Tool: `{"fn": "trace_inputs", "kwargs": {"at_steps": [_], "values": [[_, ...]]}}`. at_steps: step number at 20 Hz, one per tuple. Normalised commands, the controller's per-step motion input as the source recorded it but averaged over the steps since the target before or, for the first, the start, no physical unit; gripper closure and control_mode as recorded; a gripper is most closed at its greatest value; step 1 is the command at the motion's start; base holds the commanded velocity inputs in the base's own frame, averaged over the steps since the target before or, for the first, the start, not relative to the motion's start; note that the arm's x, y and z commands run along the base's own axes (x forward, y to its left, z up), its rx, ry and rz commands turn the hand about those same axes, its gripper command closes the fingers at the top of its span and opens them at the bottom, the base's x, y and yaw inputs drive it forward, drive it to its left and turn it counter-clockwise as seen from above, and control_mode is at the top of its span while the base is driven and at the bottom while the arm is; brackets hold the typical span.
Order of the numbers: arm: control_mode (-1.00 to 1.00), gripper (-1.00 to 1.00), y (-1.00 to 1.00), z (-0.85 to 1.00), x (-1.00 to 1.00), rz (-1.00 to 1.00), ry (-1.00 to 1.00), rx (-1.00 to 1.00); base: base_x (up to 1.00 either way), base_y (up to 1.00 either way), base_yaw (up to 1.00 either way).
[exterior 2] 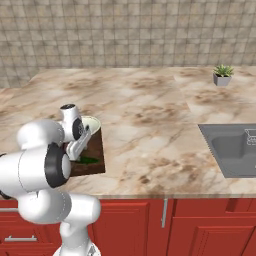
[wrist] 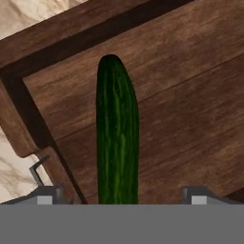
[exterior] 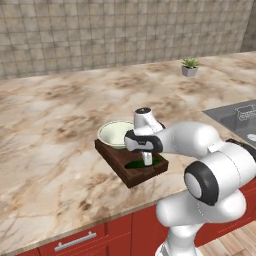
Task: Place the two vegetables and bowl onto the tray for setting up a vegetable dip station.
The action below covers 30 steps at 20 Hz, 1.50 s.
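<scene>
Cucumber [wrist: 117,133] lies flat on the floor of the tray [wrist: 190,95], near one corner, with the bowl [exterior: 113,134] at the tray's far end. Jaws [wrist: 123,195] stand spread wide to either side of it, gripping nothing. Lift straight up off the table so neither tip drags the cucumber over the low edge.

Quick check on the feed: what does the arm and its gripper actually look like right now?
The arm is glossy white, built of rounded segments with dark grey joint rings and caps. Its gripper is small, with pale grey fingers and dark tips. No cables show.
</scene>
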Motion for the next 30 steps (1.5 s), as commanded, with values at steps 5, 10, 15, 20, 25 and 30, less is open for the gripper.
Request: {"fn": "trace_inputs", "kwargs": {"at_steps": [5, 10, 15, 20, 25, 30], "values": [[-1.0, -1.0, 0.0, 0.65, -0.1, 0.0, 0.11, 0.0, 0.0, 0.0, 0.0], [-1.0, -1.0, 0.0, 0.66, -0.29, -0.02, 0.14, 0.02, 0.0, 0.0, 0.0], [-1.0, -1.0, -0.17, 0.27, -0.48, -0.12, 0.17, 0.03, 0.0, 0.0, 0.0], [-1.0, -1.0, -0.1, -0.04, -0.25, -0.34, 0.09, 0.0, 0.0, 0.0, 0.0], [-1.0, -1.0, 0.0, -0.11, -0.16, -0.43, -0.03, 0.0, 0.0, 0.0, 0.0], [-1.0, -1.0, 0.0, 0.0, -0.01, -0.45, -0.04, -0.03, 0.0, 0.0, 0.0]]}}
